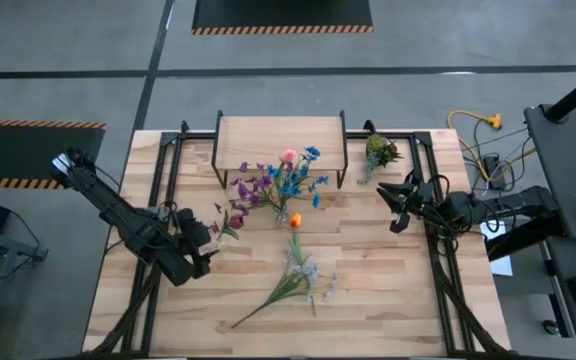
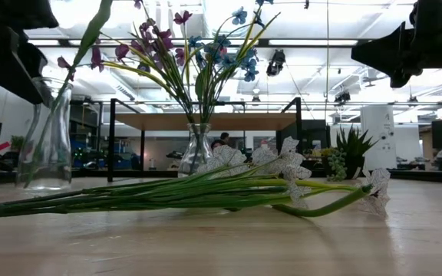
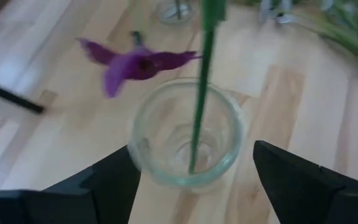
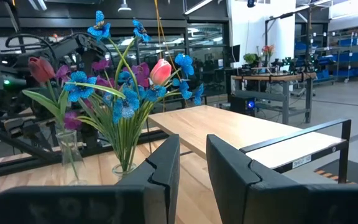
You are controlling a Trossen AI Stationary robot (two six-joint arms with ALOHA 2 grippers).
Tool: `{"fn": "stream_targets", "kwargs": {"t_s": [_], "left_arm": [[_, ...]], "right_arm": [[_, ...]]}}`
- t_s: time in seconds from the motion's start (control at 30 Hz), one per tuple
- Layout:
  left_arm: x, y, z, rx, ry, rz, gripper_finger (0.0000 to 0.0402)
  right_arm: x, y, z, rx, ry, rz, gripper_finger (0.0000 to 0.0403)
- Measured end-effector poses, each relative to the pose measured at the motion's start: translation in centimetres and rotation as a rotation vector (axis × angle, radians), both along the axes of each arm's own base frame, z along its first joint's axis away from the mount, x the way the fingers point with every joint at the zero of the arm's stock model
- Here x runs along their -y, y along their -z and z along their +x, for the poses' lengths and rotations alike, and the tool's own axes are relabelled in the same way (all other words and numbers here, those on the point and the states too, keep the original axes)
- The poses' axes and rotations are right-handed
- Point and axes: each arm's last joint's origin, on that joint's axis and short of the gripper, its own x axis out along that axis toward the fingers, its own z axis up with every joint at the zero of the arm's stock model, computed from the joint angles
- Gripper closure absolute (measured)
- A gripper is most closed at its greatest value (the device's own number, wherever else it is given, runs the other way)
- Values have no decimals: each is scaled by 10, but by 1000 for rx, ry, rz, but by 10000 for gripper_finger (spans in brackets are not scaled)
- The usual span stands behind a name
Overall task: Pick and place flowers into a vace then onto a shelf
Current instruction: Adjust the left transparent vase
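Down on the table [image 1: 388, 310], closest of all: loose whitish flowers [image 1: 293, 275], lying long and slanted, stems toward the left side. Nearer to the left gripper [image 1: 203, 252], fingers wide apart over a small glass vase [image 3: 185, 140] with one red tulip [image 3: 138, 62] inside. Farther off, right gripper [image 1: 396, 205], fingers nearly together, holding nothing. Behind, the shelf [image 1: 278, 140].

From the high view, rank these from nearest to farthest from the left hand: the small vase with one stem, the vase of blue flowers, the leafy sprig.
1. Small vase with one stem: right at the open left hand.
2. Vase of blue flowers: table centre, before the shelf.
3. Leafy sprig: far right, beside the shelf.
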Motion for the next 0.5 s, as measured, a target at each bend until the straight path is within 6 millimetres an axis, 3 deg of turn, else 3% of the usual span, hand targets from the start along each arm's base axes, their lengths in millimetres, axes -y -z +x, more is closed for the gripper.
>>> {"fn": "stream_targets", "kwargs": {"t_s": [0.23,0.5], "left_arm": [[-3,18,-3,22,15,24,121],[-4,20,-1,67,-1,52,134]], "right_arm": [[0,0,0,-1,0,-2,330],[0,0,0,-2,0,-3,330]]}}
